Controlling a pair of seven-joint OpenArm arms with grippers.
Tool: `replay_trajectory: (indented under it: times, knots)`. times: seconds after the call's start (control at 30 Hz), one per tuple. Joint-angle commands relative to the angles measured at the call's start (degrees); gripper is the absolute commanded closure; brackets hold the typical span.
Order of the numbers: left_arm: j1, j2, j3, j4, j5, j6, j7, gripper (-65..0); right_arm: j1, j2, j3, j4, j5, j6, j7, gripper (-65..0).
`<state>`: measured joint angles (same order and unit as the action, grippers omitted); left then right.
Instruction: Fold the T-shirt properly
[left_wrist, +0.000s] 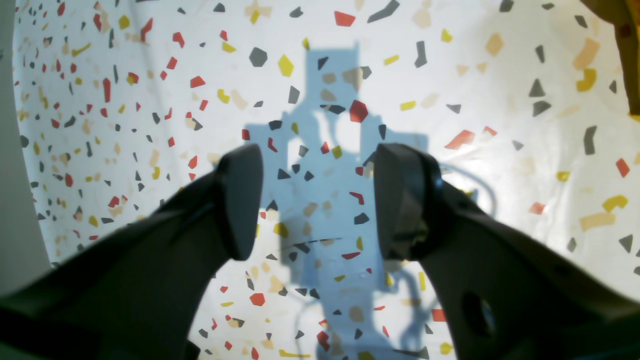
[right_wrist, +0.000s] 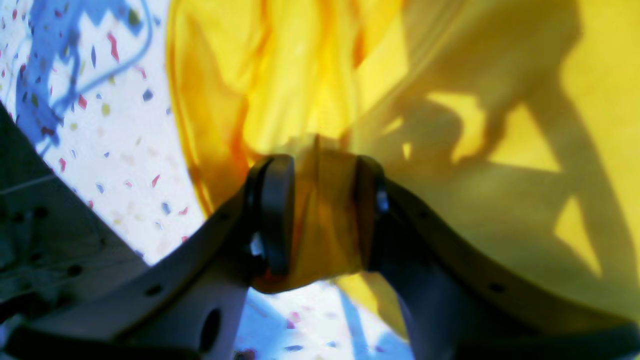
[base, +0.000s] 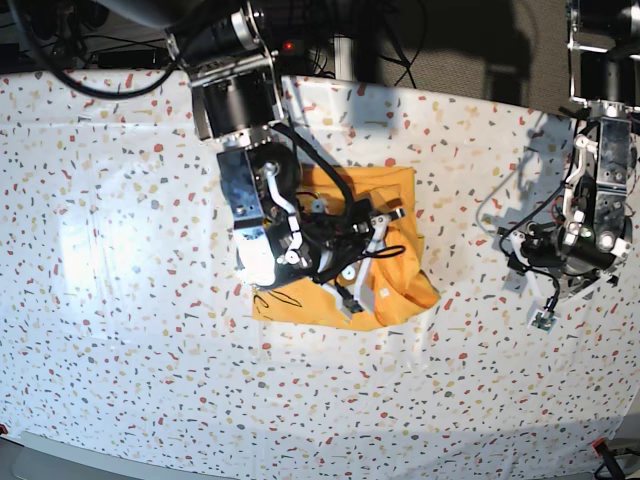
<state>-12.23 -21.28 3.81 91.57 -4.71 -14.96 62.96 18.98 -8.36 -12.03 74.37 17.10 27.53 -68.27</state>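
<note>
Garment: a large plain orange-yellow short-sleeved cotton T-shirt (base: 380, 200) is seen lying on the white tablecloth speckled with red, yellow and grey flecks (base: 120, 200), near the middle of the table and already gathered into a rough rectangle.

Position: the shirt is partly covered in the base view by the right arm; one corner is lifted and draped in loose folds on the side nearest the left arm.

Right gripper: the right gripper (right_wrist: 320, 215) is pinching a bunched fold of the yellow fabric between its two dark pads (right_wrist: 275, 210), with cloth filling the gap between the jaws.

Left gripper: the left gripper (left_wrist: 317, 200) is held with its jaws partly open and nothing between them, above bare tablecloth and well apart from the shirt.

Handling: the cloth is judged light, soft and limp; it sags and wrinkles where lifted, so no shape is expected to be kept unless it is laid flat.

Slip: the cotton is judged not slippery, though a thick bunch could be released unevenly.

Hold: a hem edge or corner, taken as a thin layer, is judged the better place to grip than a wad.

Lettering: no print is visible on the exposed side.
</note>
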Motion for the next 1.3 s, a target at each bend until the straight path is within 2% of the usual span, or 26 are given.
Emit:
replay_trajectory:
  times: [0.0,0.07,0.2,0.27,0.37,0.47,0.7,0.93,1.07,1.27]
  knots:
    - [-1.27,-0.83,-0.33,1.09,0.22,0.44,-1.2,-34.4,0.96,-0.64,-1.18,1.05,3.32,-0.09,0.72,-20.4]
    - [-1.27,-0.83,-0.33,1.09,0.22,0.44,-1.33,-34.4,0.68,-0.64,-3.72,1.05,8.87,0.44,0.72,-20.4]
    - [-1.27,-0.83,-0.33,1.09,0.24,0.44,-1.31,-34.4,1.53,-0.64,-9.33,1.05,20.9,3.87,0.72,-20.4]
    - [-1.27,-0.83,-0.33,1.09,0.24,0.42,-1.27,-34.4,2.14,-0.64,-12.07,1.05,23.87,6.19,0.72,-20.4]
    - [-1.27,-0.83,-0.33,1.09,0.24,0.44,-1.09,-34.4,2.62,-0.64,-15.21,1.05,24.04,8.0,0.72,-20.4]
    - [-1.27,-0.83,-0.33,1.09,0.22,0.44,-1.09,-34.4,2.75,-0.64,-16.06,1.05,23.21,8.33,0.72,-20.4]
    - [-1.27,-0.83,-0.33,1.09,0.22,0.44,-1.09,-34.4,3.08,-0.64,-15.32,1.07,13.81,8.22,0.72,-20.4]
    - [-1.27,-0.83,-0.33,1.09,0.22,0.44,-1.09,-34.4,6.51,-0.64,-15.32,1.18,1.25,5.57,0.72,-20.4]
    - [-1.27,-0.83,-0.33,1.09,0.22,0.44,-1.14,-34.4,10.08,-0.64,-15.32,1.42,3.41,5.44,0.72,-20.4]
    - [-1.27,-0.81,-0.33,1.09,0.22,0.44,-1.33,-34.4,12.35,-0.64,-15.32,1.42,20.48,5.05,0.59,-20.4]
